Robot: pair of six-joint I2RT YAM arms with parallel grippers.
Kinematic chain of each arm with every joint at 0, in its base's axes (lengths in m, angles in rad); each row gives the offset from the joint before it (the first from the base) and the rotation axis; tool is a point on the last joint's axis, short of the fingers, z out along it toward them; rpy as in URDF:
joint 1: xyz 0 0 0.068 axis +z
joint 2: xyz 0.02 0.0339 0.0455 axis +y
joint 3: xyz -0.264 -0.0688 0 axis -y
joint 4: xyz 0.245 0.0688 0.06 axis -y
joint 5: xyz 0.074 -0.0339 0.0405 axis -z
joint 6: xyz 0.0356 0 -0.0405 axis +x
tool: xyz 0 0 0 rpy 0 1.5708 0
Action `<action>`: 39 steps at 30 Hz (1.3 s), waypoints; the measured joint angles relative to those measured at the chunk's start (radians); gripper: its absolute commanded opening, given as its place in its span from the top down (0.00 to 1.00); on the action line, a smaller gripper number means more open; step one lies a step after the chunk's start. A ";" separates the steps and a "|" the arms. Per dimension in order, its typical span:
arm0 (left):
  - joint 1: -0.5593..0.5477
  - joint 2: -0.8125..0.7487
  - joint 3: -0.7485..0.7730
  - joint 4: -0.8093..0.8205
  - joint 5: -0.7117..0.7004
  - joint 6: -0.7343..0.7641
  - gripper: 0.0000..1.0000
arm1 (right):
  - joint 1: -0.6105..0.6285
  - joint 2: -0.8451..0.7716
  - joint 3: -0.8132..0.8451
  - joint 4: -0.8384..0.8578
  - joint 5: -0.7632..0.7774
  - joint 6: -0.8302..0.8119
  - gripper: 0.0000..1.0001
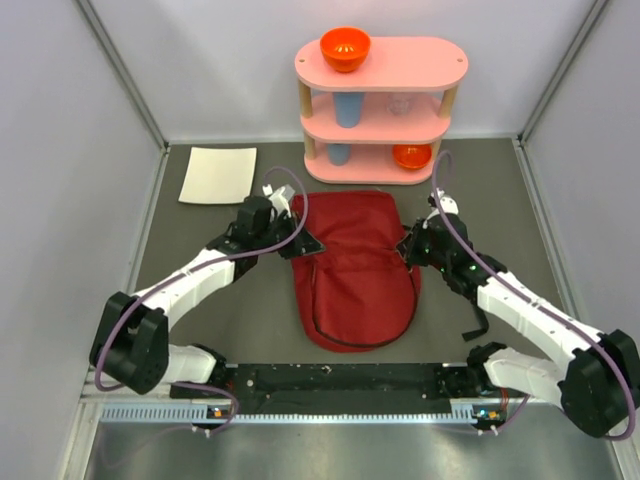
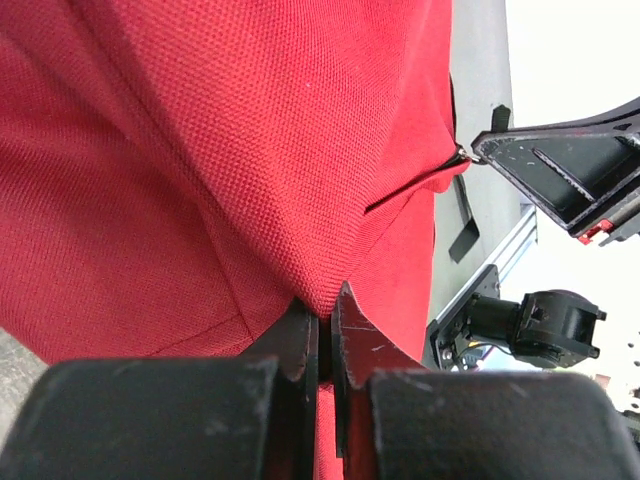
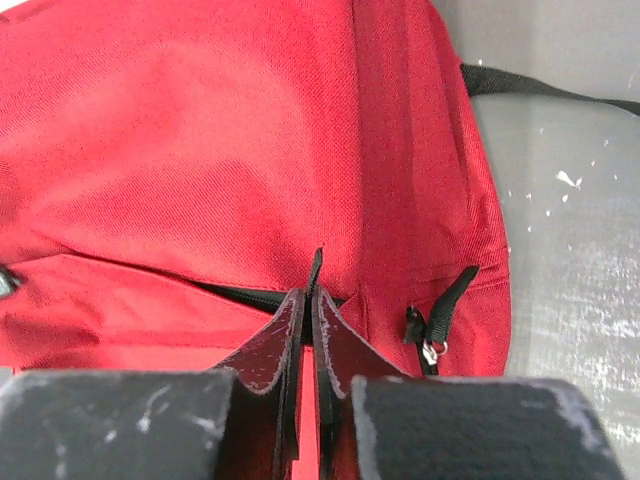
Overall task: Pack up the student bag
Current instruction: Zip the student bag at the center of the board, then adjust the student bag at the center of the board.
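Note:
The dark-red student bag lies flat in the middle of the table, its black zipper line curving round the near end. My left gripper is at the bag's far left edge. In the left wrist view it is shut on a raised fold of the red fabric. My right gripper is at the bag's right edge. In the right wrist view it is shut on a black zipper pull tab of the bag. A second zipper pull hangs just to its right.
A pink three-tier shelf stands behind the bag, with an orange bowl on top, blue cups and another orange bowl on the lower tiers. A white sheet lies at the far left. A black strap trails right of the bag.

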 measured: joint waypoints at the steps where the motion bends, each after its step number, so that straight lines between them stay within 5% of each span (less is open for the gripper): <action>1: 0.000 0.008 0.008 -0.002 0.000 0.010 1.00 | 0.000 -0.003 -0.003 -0.002 -0.001 0.001 0.89; 4: 0.000 0.011 0.017 -0.054 -0.026 0.039 0.80 | 0.000 -0.008 -0.003 -0.029 -0.003 0.010 0.58; 5: 0.000 0.009 0.018 -0.080 -0.048 0.053 0.62 | 0.000 -0.014 -0.003 -0.044 -0.003 0.008 0.37; 8: 0.000 -0.020 0.008 -0.137 -0.105 0.089 0.41 | -0.002 -0.044 -0.003 -0.084 0.008 0.015 0.21; 18: 0.005 -0.317 -0.119 -0.258 -0.288 0.124 0.19 | -0.118 -0.113 0.005 -0.198 0.019 0.027 0.16; 26: 0.005 -0.267 -0.114 -0.208 -0.267 0.116 0.14 | -0.141 0.025 0.019 -0.119 -0.191 0.121 0.17; 30: 0.005 -0.171 -0.097 -0.114 -0.212 0.096 0.18 | -0.142 0.139 0.019 0.037 -0.311 0.203 0.42; 31: 0.005 -0.136 -0.087 -0.092 -0.196 0.089 0.21 | -0.142 0.173 0.019 0.074 -0.337 0.222 0.80; 32: 0.005 -0.094 -0.074 -0.073 -0.175 0.085 0.31 | -0.142 0.201 0.019 0.096 -0.354 0.233 0.96; 34: 0.005 -0.012 -0.047 -0.028 -0.132 0.068 0.52 | -0.146 0.265 0.019 0.142 -0.396 0.263 1.00; 35: 0.005 0.038 -0.037 0.002 -0.109 0.061 0.79 | -0.146 0.291 0.019 0.167 -0.417 0.280 1.00; 39: 0.015 0.147 -0.033 0.089 -0.053 0.026 1.00 | -0.150 0.303 0.019 0.224 -0.464 0.293 1.00</action>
